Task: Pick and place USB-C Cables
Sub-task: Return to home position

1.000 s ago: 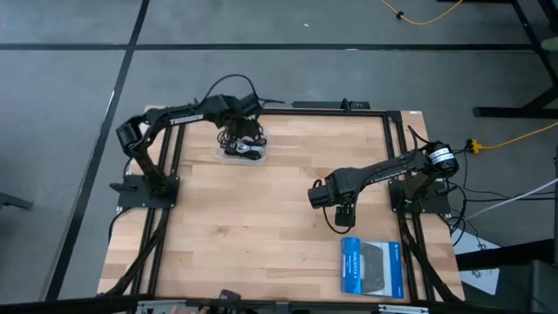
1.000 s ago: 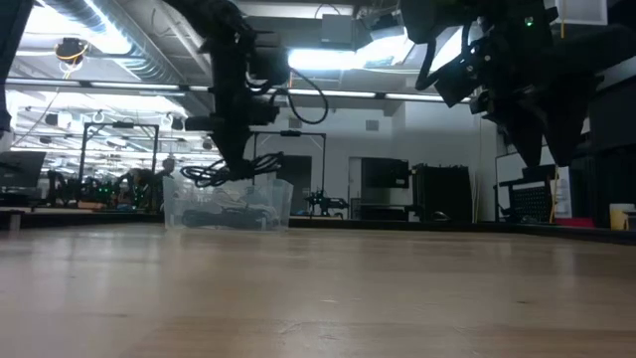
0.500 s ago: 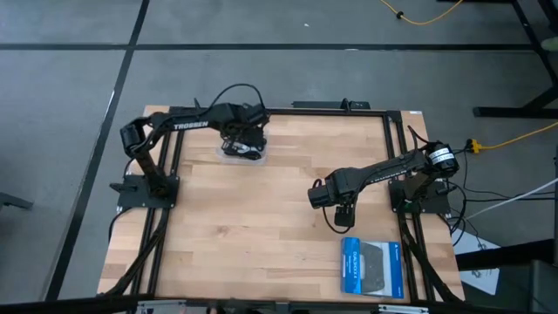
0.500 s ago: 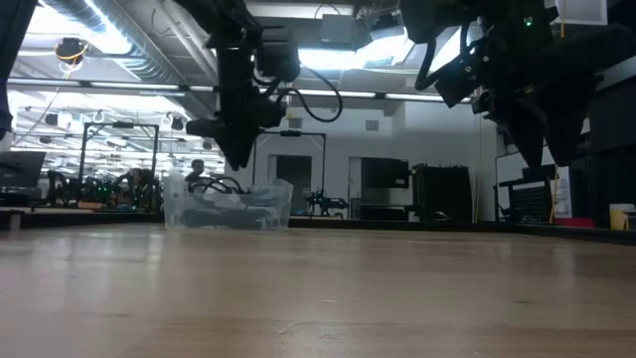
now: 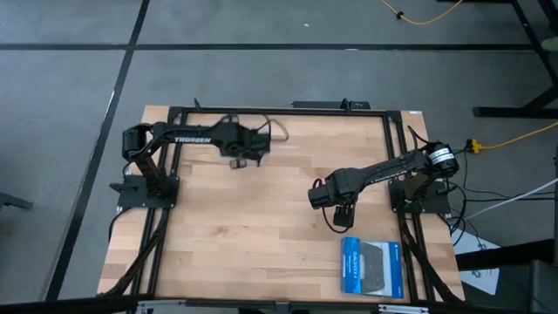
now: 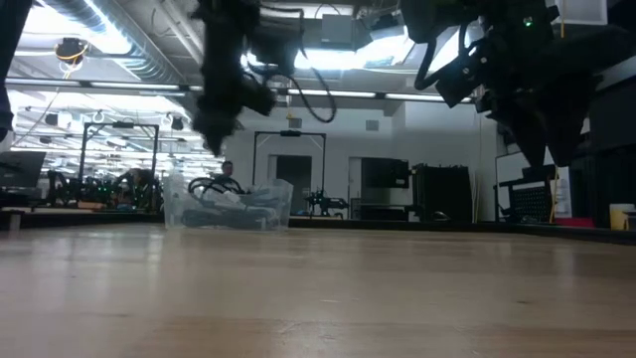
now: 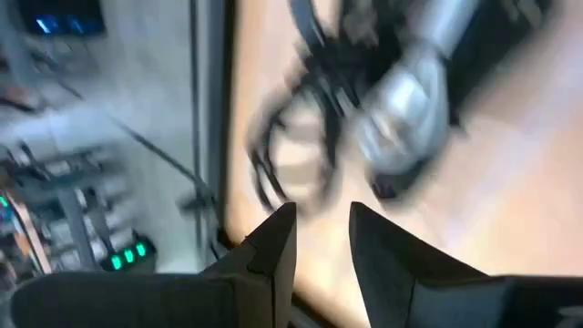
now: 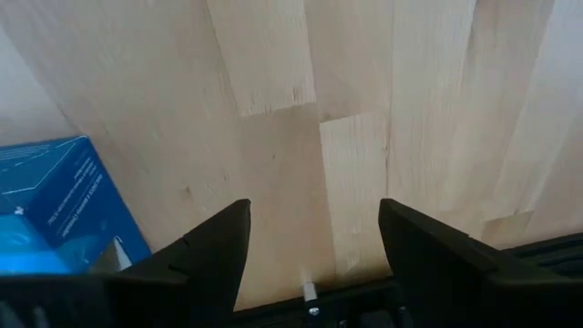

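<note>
Apparently the homing step | cables (image 6: 213, 188) lie in clear bin (image 6: 270, 211), left of centre near back edge of table (image 5: 261, 227) | left gripper (image 7: 323, 214) above bin, fingers narrowly apart, empty | right gripper (image 8: 314, 228) part-open, empty, near blue box (image 5: 373, 266) | next: tuck both arms back, lifting clear of bin.

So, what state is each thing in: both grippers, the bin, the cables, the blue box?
transparent bin: upright, holding cables
USB-C Cables: coiled inside the bin
left gripper: slightly open, empty, above the bin
right gripper: open, empty, above the table
blue box: lying flat
</note>
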